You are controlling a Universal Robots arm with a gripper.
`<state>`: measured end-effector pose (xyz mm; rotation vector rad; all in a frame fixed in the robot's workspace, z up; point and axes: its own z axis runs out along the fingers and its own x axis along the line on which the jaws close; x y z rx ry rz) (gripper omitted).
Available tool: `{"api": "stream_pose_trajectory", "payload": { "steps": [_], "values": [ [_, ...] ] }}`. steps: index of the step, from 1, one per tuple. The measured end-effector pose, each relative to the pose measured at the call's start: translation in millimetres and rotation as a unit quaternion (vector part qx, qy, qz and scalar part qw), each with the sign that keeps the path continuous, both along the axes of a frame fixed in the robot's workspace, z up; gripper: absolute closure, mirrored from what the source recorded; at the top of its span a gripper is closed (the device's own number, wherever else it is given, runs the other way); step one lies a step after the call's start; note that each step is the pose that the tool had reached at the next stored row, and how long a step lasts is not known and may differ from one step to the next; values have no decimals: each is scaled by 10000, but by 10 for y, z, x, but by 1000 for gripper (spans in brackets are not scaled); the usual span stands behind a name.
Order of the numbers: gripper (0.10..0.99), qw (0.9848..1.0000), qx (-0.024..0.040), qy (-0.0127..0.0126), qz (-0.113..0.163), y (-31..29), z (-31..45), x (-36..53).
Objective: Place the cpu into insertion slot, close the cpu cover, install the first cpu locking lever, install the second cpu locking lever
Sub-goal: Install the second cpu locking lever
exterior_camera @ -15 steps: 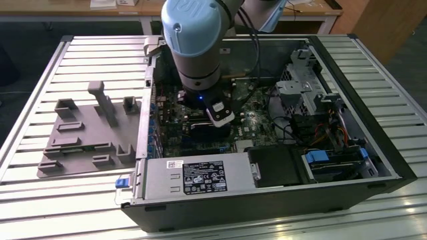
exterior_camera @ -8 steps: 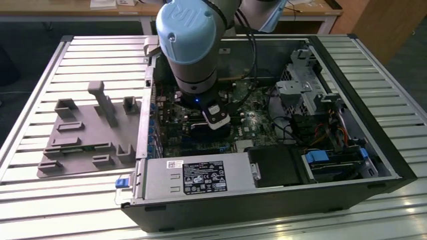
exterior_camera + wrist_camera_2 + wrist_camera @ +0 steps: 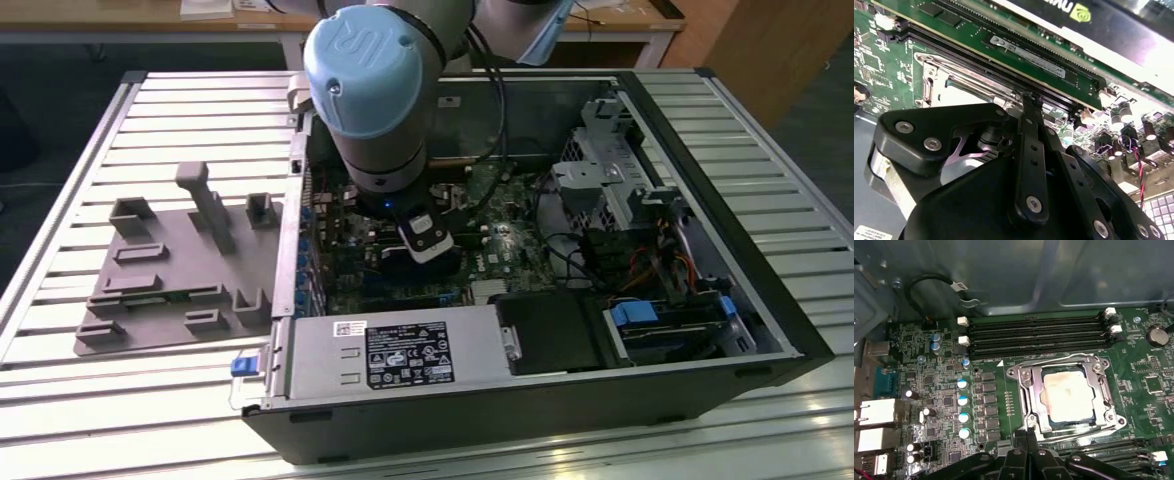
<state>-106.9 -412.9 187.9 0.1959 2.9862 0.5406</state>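
First wrist view: the gripper (image 3: 1026, 435) hangs low over the green motherboard (image 3: 944, 395), its black fingers (image 3: 1032, 440) drawn together into one narrow tip with nothing between them.
Gripper contact: that tip sits at the near edge of the socket assembly, touching or just short of the silver metalwork there; which one I cannot tell.
Cpu: the cpu (image 3: 1068, 394) lies flat just beyond the fingertips, seated in the insertion slot (image 3: 1074, 423), its dull silver top smeared with pale residue.
Cpu cover: the cpu cover (image 3: 1032, 390) lies down around the chip, which shows through its square window.
Levers: thin wire levers (image 3: 1054, 361) run along the frame's far side and its near side by the gripper; whether they are latched I cannot tell.
Memory slots: long black slots (image 3: 1039, 332) lie beyond the socket, farther from the gripper.
Second wrist view: the closed fingers (image 3: 1030, 150) point at a silver frame edge (image 3: 969, 80) just ahead of them, with a memory stick (image 3: 1019, 55) beyond.
Exterior view: the arm (image 3: 380, 90) reaches down into the open computer case (image 3: 534, 400), the gripper (image 3: 430, 238) near the board's middle; a grey fixture tray (image 3: 160, 290) lies outside the case, well apart.
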Motion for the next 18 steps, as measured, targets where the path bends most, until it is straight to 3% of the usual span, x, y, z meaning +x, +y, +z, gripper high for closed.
{"api": "stream_pose_trajectory", "payload": {
  "steps": [13, 18],
  "values": [
    [984, 10000, 9, 1, 1, 45, -26, -37],
    [984, 10000, 12, -6, 0, 46, 73, -37]
  ]
}}
